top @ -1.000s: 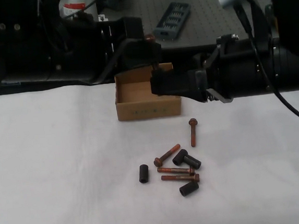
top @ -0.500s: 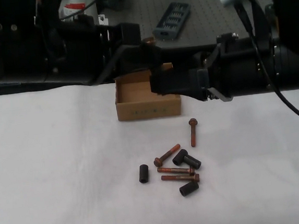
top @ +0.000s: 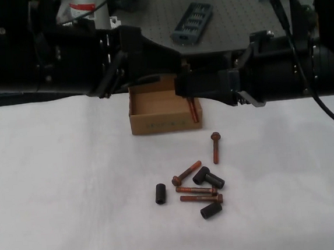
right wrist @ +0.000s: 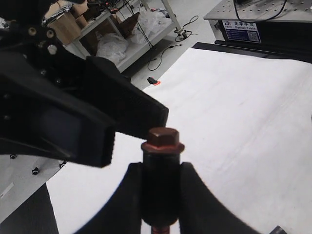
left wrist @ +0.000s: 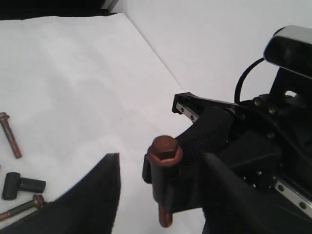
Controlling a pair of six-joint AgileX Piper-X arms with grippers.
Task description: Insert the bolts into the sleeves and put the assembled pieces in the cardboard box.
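Jaws of the right gripper (right wrist: 161,175) clamp a sleeve (right wrist: 160,195) holding a bolt (right wrist: 163,139); the left gripper (left wrist: 161,185) gapes. High view: cardboard box (top: 153,105) on the table, loose bolts (top: 196,189) nearer.

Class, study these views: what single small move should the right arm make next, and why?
Probably carry the piece over to the box, still gripped. It clamps the black cylindrical sleeve with the rusty hex-head bolt already through it, and the shank hangs high over the white table, not yet over the open brown cardboard box. The left gripper stands open, not gripping the piece.
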